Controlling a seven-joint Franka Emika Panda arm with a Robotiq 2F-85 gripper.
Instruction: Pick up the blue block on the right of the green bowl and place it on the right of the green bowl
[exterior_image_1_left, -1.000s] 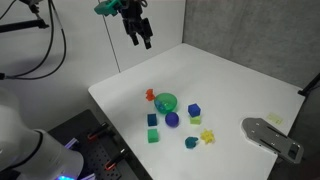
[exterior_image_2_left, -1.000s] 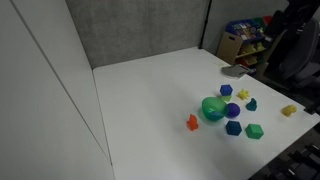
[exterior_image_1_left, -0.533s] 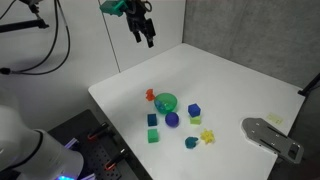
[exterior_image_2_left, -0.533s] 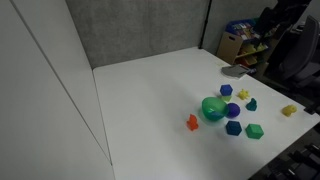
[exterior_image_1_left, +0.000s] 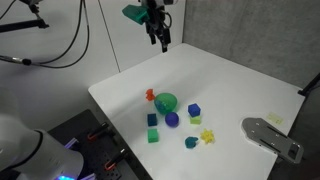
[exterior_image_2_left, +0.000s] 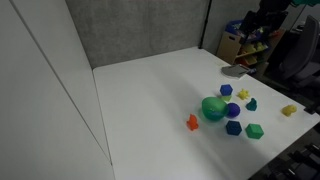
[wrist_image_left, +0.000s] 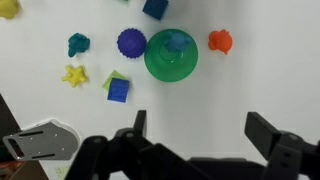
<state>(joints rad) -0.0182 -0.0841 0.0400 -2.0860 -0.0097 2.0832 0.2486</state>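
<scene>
Blue block (exterior_image_1_left: 194, 110) is being seen well below the end effector (exterior_image_1_left: 161, 42), beside the green bowl (exterior_image_1_left: 166, 101). Jaws are being held wide.

You get bright, even light on the white counter (exterior_image_1_left: 230, 80) in both exterior views; shadows there are faint. All 3 pictures are small and soft. In your wrist view the tool (wrist_image_left: 197, 130) looks dark and blurred.
</scene>
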